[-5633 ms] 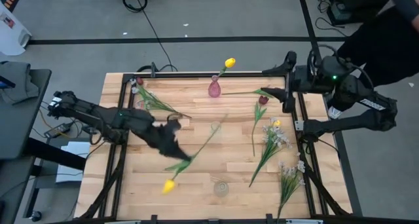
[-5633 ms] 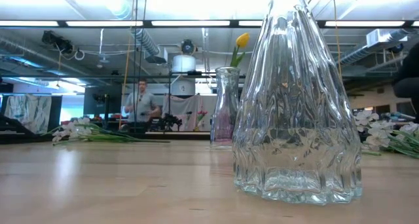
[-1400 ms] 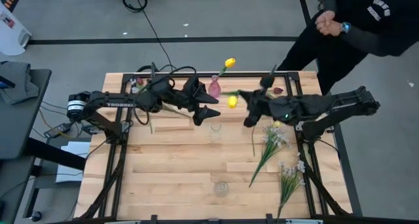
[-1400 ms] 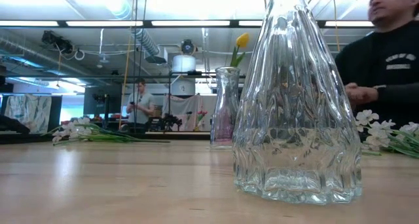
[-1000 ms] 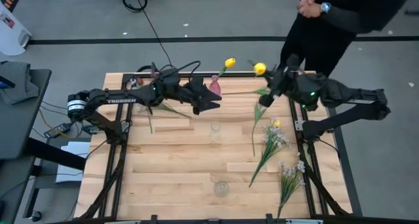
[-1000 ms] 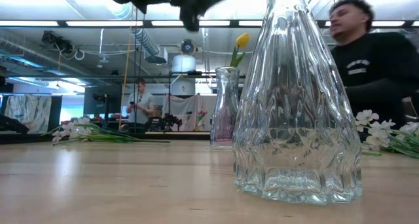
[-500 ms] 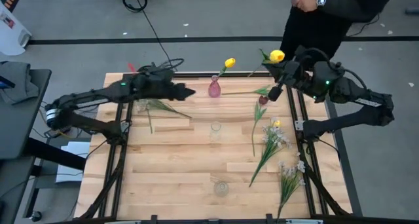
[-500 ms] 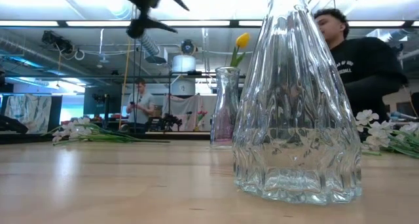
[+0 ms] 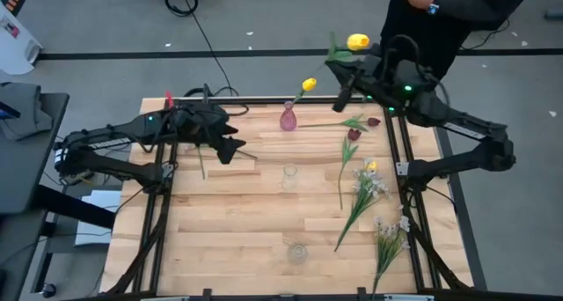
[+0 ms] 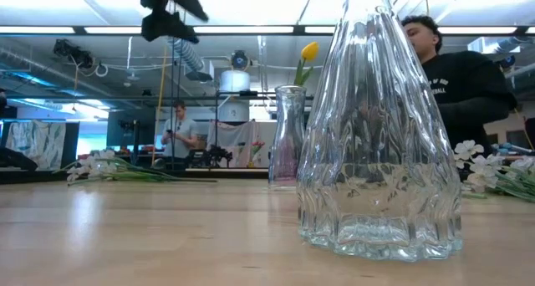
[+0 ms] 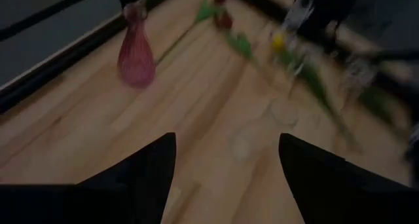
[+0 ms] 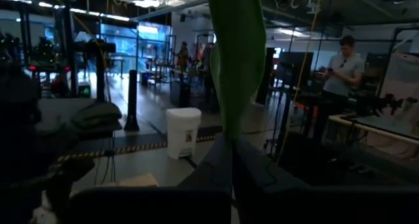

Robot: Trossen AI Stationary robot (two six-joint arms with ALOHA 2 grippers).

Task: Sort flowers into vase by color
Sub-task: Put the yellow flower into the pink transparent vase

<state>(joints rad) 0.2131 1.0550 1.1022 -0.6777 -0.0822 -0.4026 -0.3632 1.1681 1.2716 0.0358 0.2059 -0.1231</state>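
Above the upper right of the high view, the right gripper [image 9: 341,90] has its jaws closed on a yellow tulip [image 9: 356,42], stem running down-left toward the pink vase [image 9: 288,118], while the left gripper [image 9: 236,148] hovers, jaws open.

yellow tulips [image 9: 308,84]: 3 | maroon tulips [image 9: 353,135]: 2 | vases [image 9: 288,119]: 3

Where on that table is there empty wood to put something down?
The widest bare wood lies along the near left of the table, between the left rail and the clear vase. The strip between the pink vase and the middle clear vase is also free. The right side is crowded with white sprays and maroon tulips.
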